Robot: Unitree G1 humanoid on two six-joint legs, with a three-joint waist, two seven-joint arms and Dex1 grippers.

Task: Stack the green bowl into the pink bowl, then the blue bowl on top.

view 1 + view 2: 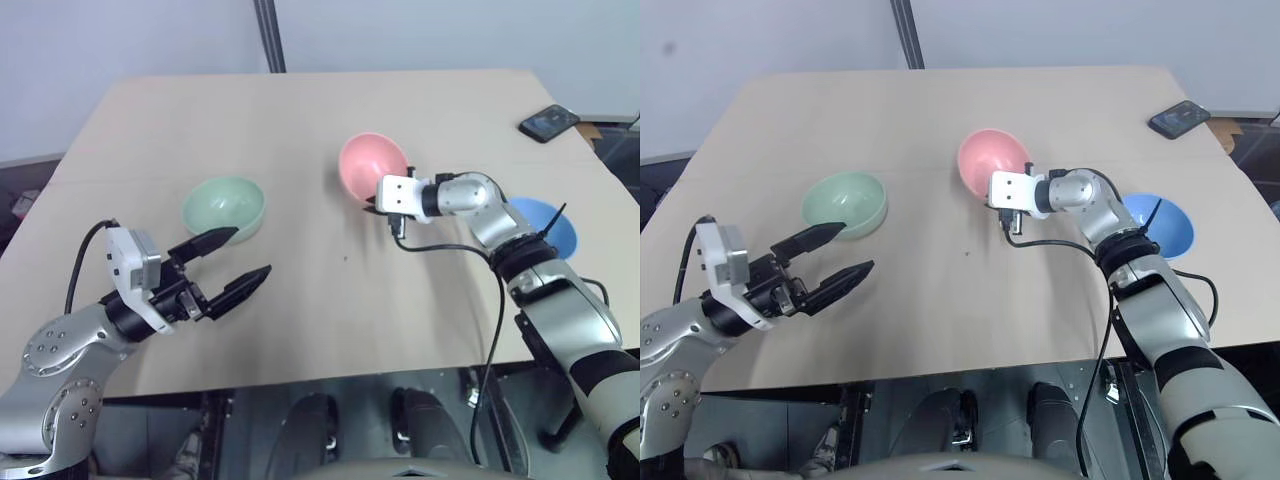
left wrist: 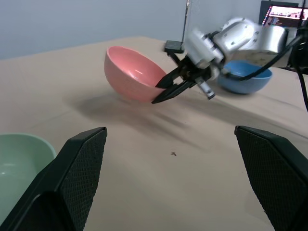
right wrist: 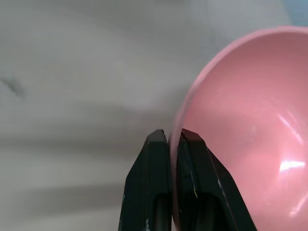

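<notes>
Nothing's stacked yet: the right gripper (image 3: 169, 136) is pinching the pink bowl (image 1: 371, 166) by its near rim mid-table, tilting it, while the green bowl (image 1: 223, 208) sits left by the spread-open left gripper (image 1: 235, 258) and the blue bowl (image 1: 1158, 224) waits right.

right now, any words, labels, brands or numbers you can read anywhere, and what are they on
None can be read.
Lit screen behind the table: coloured lines, too blurred to read.
Dark phone at the table's far corner: no legible marks.
Round plastic pink bowl, green bowl, blue bowl: plain.
</notes>
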